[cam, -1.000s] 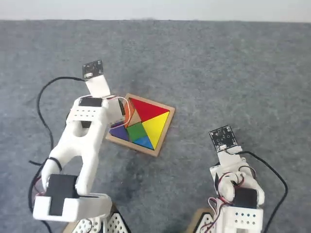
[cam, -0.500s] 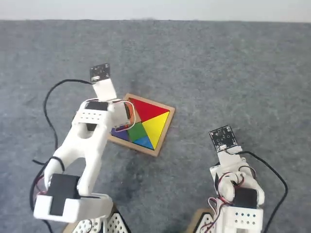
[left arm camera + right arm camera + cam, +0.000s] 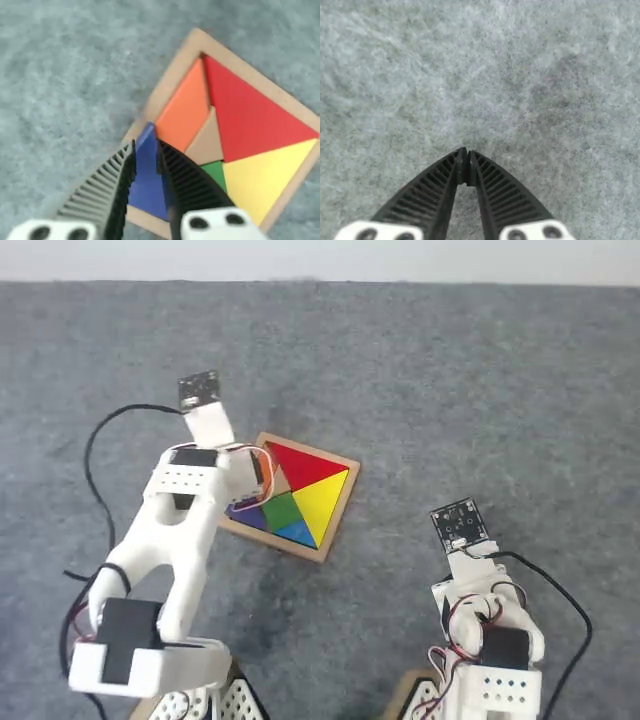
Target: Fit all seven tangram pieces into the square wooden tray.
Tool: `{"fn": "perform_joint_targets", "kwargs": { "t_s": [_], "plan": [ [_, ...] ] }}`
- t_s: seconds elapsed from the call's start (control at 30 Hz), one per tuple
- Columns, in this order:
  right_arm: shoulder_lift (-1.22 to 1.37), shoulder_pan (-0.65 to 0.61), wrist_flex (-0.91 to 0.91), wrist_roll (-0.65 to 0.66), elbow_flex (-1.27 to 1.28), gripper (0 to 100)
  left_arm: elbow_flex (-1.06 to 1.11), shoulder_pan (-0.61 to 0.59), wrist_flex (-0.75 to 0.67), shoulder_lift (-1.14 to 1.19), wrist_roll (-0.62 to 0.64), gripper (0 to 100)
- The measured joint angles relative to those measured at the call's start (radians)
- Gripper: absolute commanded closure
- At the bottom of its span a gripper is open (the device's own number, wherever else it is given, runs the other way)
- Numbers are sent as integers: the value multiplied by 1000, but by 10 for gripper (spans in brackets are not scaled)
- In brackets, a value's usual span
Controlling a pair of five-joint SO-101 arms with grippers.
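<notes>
The square wooden tray [image 3: 331, 537] [image 3: 172, 75] lies mid-table and holds a red triangle [image 3: 305, 465] [image 3: 250, 117], a yellow triangle [image 3: 320, 502] [image 3: 262, 175], a green square [image 3: 280, 508] [image 3: 215, 171], an orange piece [image 3: 267, 472] [image 3: 186, 112], a tan triangle [image 3: 207, 145] and a light blue triangle [image 3: 297, 531]. My left gripper [image 3: 258, 485] [image 3: 145, 145] stands over the tray's left corner. It is shut on the dark blue triangle [image 3: 246, 515] [image 3: 145, 175], whose tip reaches the tray's rim. My right gripper [image 3: 466, 152] is shut and empty, over bare carpet at the front right.
Grey carpet [image 3: 450, 390] covers the whole table. The right arm [image 3: 480, 620] stays folded near the front edge. A black cable [image 3: 95, 455] loops left of the left arm. Open carpet lies behind and to the right of the tray.
The left arm's wrist swung slightly right, then back a little left, over the tray's left corner. The tray and the right arm stayed still.
</notes>
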Motion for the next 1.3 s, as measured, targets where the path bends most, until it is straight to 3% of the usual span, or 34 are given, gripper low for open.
{"fn": "perform_joint_targets", "kwargs": {
  "t_s": [0.33,0.53,0.77,1.03,1.3],
  "plan": [
    [0,0,0,0,0,991,0,-2,0,2,5,935],
    [0,0,0,0,0,991,-57,26,3,129,0,935],
    [0,0,0,0,0,991,-155,41,123,175,0,991],
    [0,0,0,0,0,991,-166,60,133,176,-91,987],
    [0,0,0,0,0,991,-3,61,69,-98,-94,987]
  ]
}}
